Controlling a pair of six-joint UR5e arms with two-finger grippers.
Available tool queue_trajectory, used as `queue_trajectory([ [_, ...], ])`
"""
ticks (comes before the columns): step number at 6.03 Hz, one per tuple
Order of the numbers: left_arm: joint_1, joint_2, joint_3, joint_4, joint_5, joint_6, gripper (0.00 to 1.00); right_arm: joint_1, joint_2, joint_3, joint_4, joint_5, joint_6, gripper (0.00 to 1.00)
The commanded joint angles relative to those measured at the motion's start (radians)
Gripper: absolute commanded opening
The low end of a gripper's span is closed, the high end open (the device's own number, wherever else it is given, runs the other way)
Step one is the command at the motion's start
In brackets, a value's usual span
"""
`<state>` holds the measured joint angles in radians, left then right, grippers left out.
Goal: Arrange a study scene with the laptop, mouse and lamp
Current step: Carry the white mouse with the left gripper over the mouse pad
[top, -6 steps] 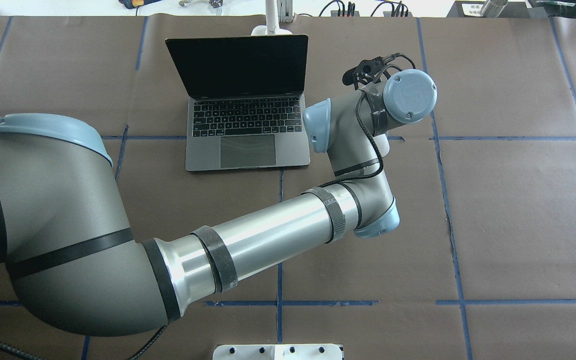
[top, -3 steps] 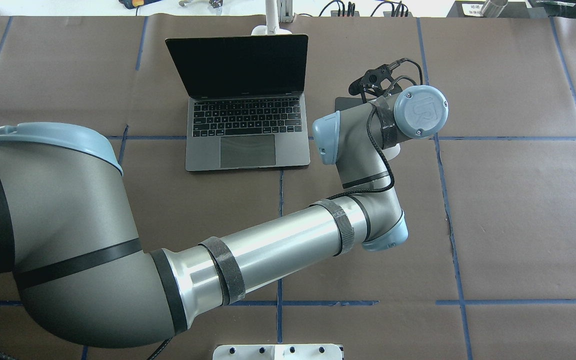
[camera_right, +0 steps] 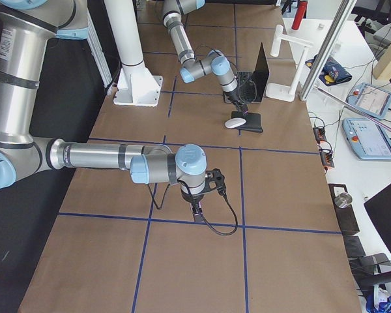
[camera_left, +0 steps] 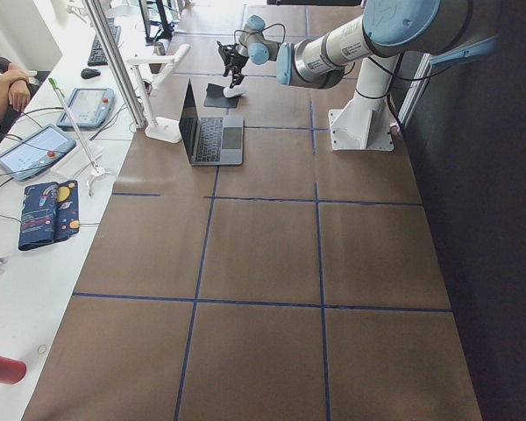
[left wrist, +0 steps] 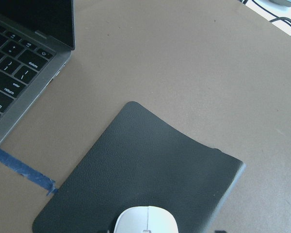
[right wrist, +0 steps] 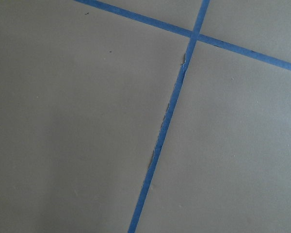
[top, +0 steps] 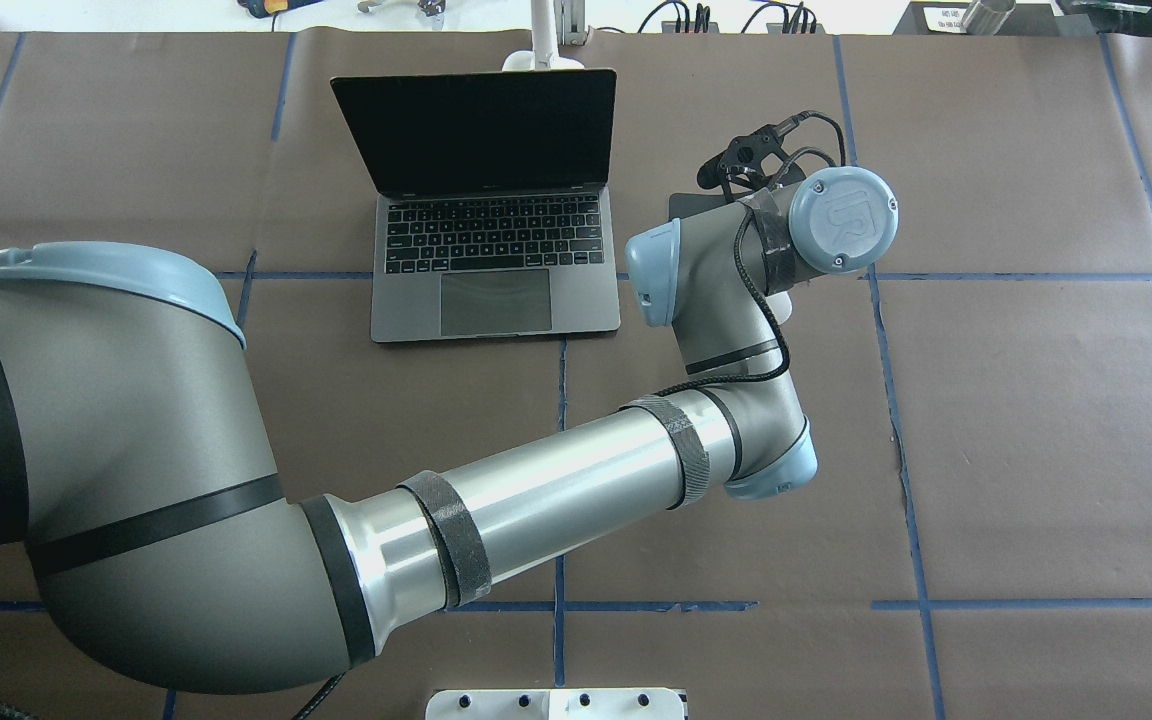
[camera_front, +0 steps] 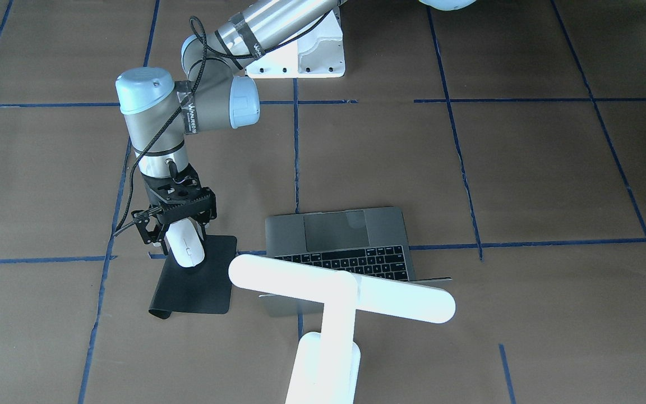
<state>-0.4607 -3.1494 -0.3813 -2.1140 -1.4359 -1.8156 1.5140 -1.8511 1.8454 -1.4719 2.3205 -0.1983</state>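
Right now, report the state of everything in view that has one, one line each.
laptop, open, lid up, screen dark.
lamp, standing upright behind the laptop's lid; lit or not cannot be told.
mouse, top side up at the black mat's robot-side edge.
black mat, lying flat, one corner curled.
left gripper, straddling the mouse; opening.
right gripper, pointing down at bare table; open or shut cannot be told.

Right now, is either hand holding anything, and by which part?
Left hand flanks the robot-side end of the mouse over the black mat; it's opening, not clamped. Right hand: nothing visible in it.
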Motion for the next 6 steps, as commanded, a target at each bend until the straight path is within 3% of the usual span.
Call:
queue_trajectory([
  [1,-0.015,0.0,0.002,-0.001,-0.045,0.034,1.0,0.0,0.001,0.0,0.001,-0.001,-0.003,1.0],
  [4,-0.047,0.0,-0.024,0.009,-0.208,0.243,1.0,0.0,0.006,0.0,0.001,-0.001,-0.003,1.0],
  [5,-0.071,0.003,-0.042,0.046,-0.301,0.31,1.0,0.0,0.007,0.0,0.001,-0.001,-0.003,1.0],
  [6,-0.078,0.017,-0.12,0.163,-0.332,0.388,1.0,0.0,0.006,0.0,-0.002,-0.001,-0.003,1.0],
])
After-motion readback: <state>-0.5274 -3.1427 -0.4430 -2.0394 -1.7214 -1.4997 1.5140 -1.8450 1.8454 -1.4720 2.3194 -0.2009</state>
